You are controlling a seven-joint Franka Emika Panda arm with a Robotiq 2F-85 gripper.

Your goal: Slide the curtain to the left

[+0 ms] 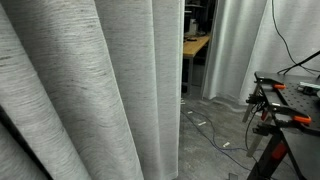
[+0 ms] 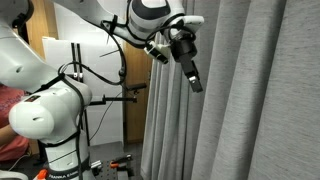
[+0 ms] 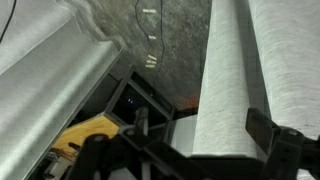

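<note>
The pincer (image 2: pixel 196 82) in an exterior view hangs at the end of the white arm (image 2: pixel 150 15), angled downward and set against the near edge of the curtain (image 2: pixel 260 100), which fills the frame from there across to the far side in tall grey folds. From this angle I cannot tell whether the fingers are touching cloth or are only in front of it.

In the wrist view the pincer (image 3: pixel 190 150) shows as two dark fingers standing wide apart at the bottom of the picture. One rounded fold of the curtain (image 3: pixel 232 80) runs down into the gap between them, nearer one finger than the other. Nothing is clamped. Speckled floor (image 3: pixel 170 40) shows past the fold.

In an exterior view with no arm in sight, the curtain (image 1: pixel 90 90) hangs in deep vertical folds across more than half the frame. The paler drapes (image 1: pixel 235 50) lie further back, and a dark tabletop (image 1: pixel 300 92) stands off to the side.

Judging from this, the step in hand is the approach and grasp: the fold is lined up but not yet taken. The next move likely calls for pushing a little deeper so the fold sits fully between the fingers, closing firmly on it, then drawing leftward along the rail's line without pulling down.
</note>
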